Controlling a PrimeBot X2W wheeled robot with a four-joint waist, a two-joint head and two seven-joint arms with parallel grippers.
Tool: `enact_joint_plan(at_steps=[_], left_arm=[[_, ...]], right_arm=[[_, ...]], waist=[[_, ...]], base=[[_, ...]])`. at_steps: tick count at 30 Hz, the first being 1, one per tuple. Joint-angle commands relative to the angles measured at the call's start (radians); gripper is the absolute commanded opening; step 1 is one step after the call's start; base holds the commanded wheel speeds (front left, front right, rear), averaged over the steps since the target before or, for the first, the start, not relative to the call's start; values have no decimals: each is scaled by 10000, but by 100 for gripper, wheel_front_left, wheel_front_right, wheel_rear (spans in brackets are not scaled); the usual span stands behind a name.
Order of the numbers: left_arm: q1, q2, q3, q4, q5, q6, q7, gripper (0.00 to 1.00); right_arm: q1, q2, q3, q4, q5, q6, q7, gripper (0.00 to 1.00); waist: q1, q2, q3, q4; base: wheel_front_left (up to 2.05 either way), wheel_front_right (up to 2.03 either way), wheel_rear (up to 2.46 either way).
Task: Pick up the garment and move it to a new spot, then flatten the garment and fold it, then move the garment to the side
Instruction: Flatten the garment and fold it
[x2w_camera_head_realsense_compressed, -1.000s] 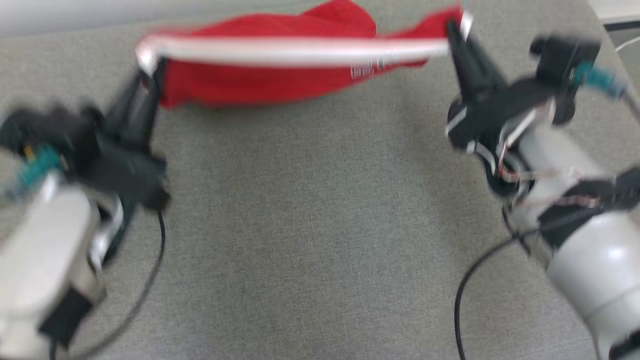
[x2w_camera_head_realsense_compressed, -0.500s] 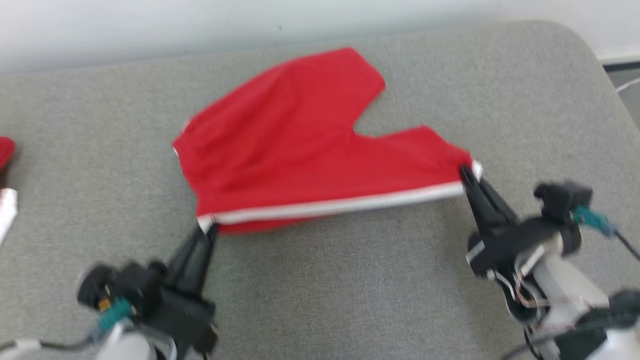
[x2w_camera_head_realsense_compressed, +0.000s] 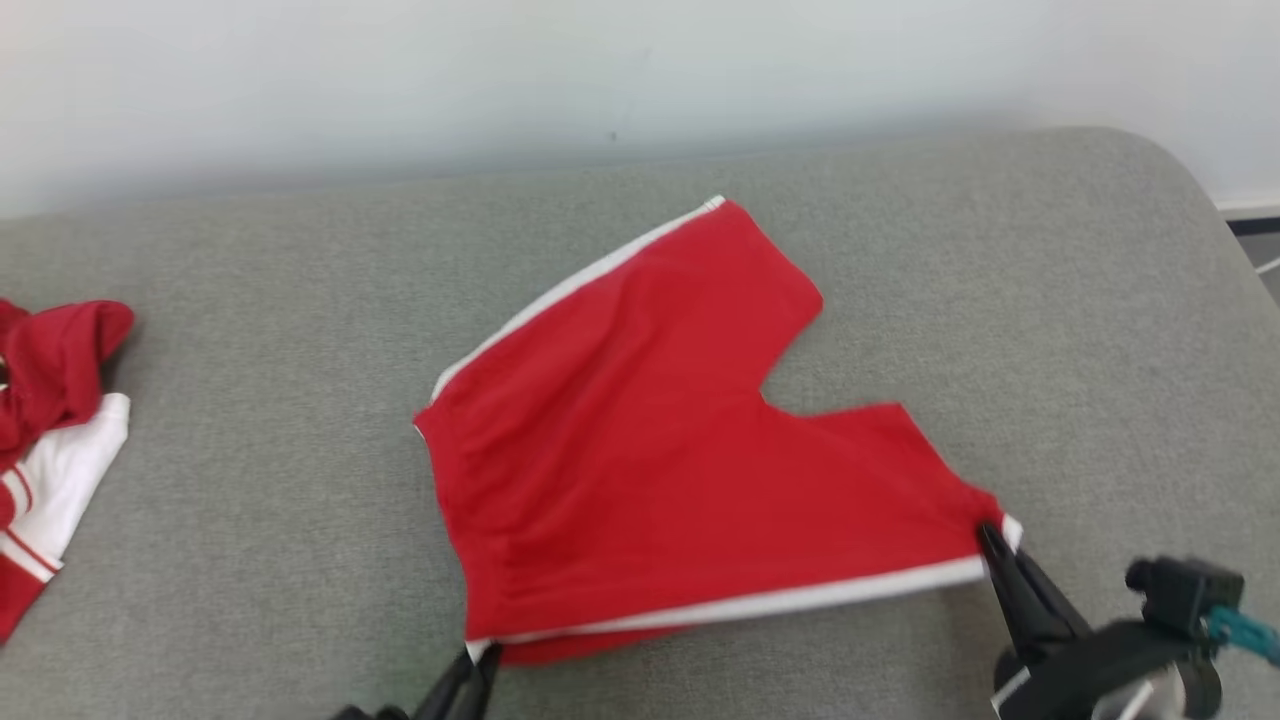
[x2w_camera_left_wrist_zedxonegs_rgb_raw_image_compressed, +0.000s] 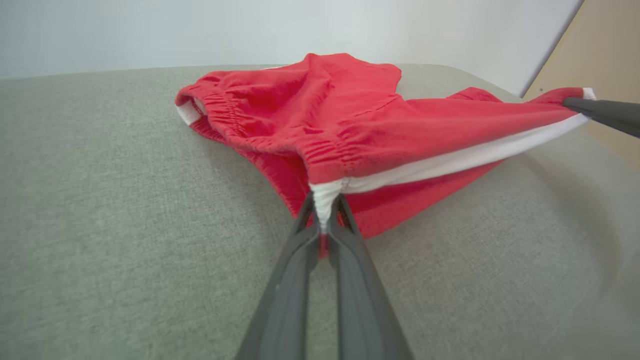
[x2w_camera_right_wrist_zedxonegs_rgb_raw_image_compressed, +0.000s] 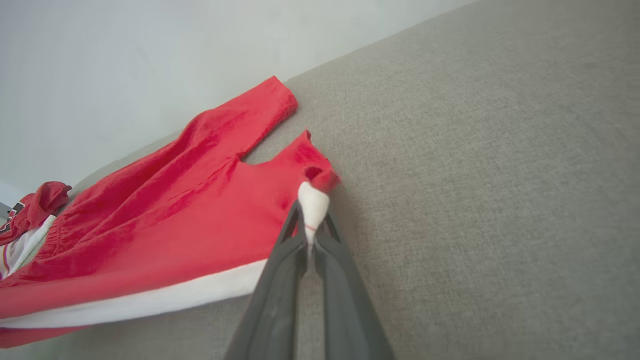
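Observation:
A pair of red shorts (x2w_camera_head_realsense_compressed: 660, 440) with white side stripes lies spread on the grey cushion, its two legs pointing to the far right. My left gripper (x2w_camera_head_realsense_compressed: 478, 662) is shut on the near waistband corner (x2w_camera_left_wrist_zedxonegs_rgb_raw_image_compressed: 325, 192), at the head view's bottom edge. My right gripper (x2w_camera_head_realsense_compressed: 990, 540) is shut on the white-striped hem corner (x2w_camera_right_wrist_zedxonegs_rgb_raw_image_compressed: 314, 200) of the near leg. The near edge (x2w_camera_left_wrist_zedxonegs_rgb_raw_image_compressed: 450, 160) is stretched between both grippers and lifted slightly off the cushion; the far part rests on it.
Another red and white garment (x2w_camera_head_realsense_compressed: 45, 420) lies crumpled at the cushion's far left. The grey cushion (x2w_camera_head_realsense_compressed: 250, 520) ends at a pale wall behind and rounds off at its right corner (x2w_camera_head_realsense_compressed: 1190, 190).
The head camera has tilted, shifting the whole picture down. Both grippers drew the shorts toward me and lowered them, from hanging bunched to spread flat, still gripped at both corners.

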Motion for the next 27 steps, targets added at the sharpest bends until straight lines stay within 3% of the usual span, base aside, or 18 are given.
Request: enact_joint_plan(at_steps=[1, 7, 14, 20, 27], left_arm=[[232, 3, 62, 90, 136, -28, -39, 0], [579, -297, 417, 146, 435, -239, -39, 0], [-229, -381, 885, 13, 966, -684, -40, 0], [-1465, -319, 1267, -25, 1260, -1126, -40, 0], [-2773, -2, 1851, 552, 1217, -1471, -40, 0]], right_arm=[[271, 14, -163, -149, -114, -10, 99, 0], [1243, 513, -1245, -1366, -562, -10, 963, 0], [496, 807, -1606, -2039, -981, -10, 1340, 0], [-1204, 732, -1444, -1798, -1052, -10, 1400, 0], [-3990, 964, -665, -294, -1023, -10, 1434, 0]], waist=[[2, 1, -106, 118], [2, 1, 48, 236], [2, 1, 418, 403], [2, 1, 871, 424], [2, 1, 1459, 176]], base=[[0, 0, 0], [0, 0, 0], [0, 0, 0], [0, 0, 0], [0, 0, 0]])
